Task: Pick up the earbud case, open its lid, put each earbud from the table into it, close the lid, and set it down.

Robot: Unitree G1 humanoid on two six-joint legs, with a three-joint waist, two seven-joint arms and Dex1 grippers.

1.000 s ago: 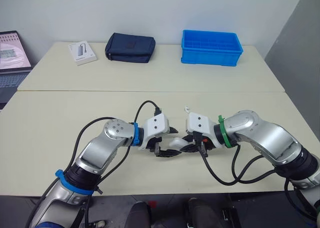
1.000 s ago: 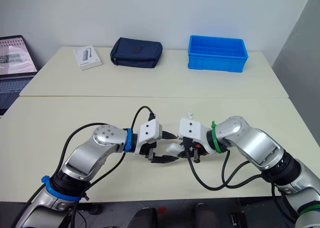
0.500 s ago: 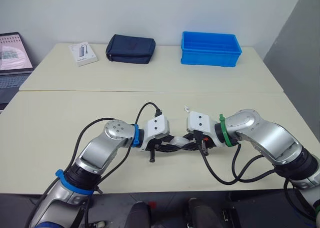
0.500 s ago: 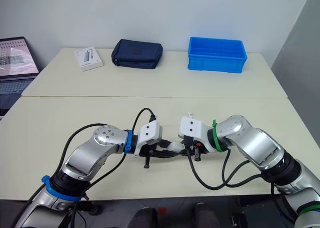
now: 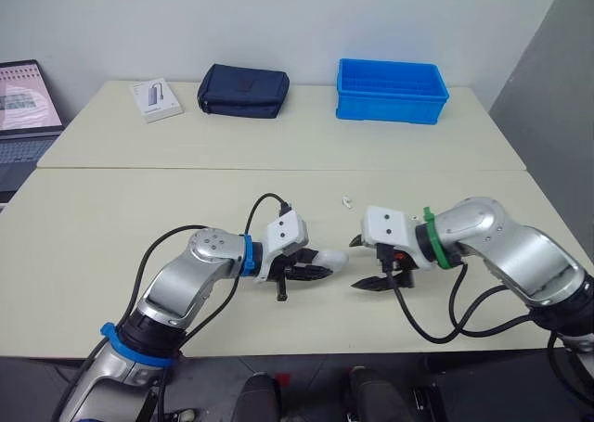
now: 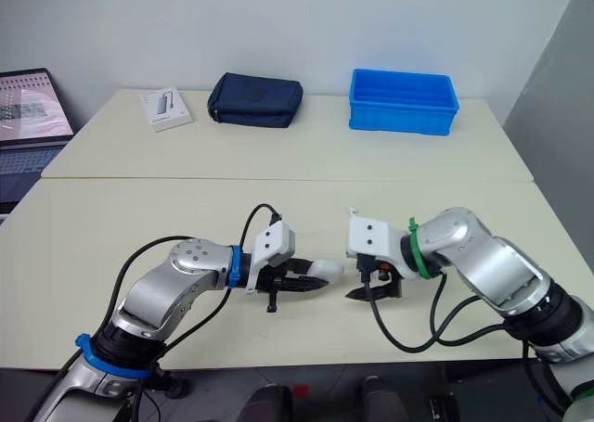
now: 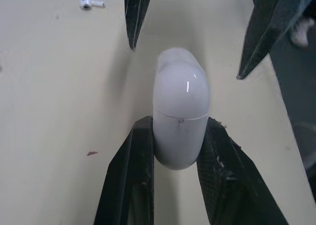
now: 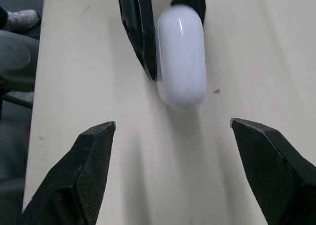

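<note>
The white earbud case has its lid down, a thin seam showing across it. My left gripper is shut on its lower half and holds it just above the near table, pointing at my right gripper. My right gripper stands open a short way off to the case's right, its fingers spread wide and touching nothing. One white earbud lies on the table just beyond the two grippers, and the same earbud shows in the left wrist view.
On the far table stand a blue bin, a navy pouch and a small white box. A laptop sits at the far left. A seam separates the two tables.
My left gripper closed on the case. My right gripper then let go of it, opened wide and drew back to the right.
</note>
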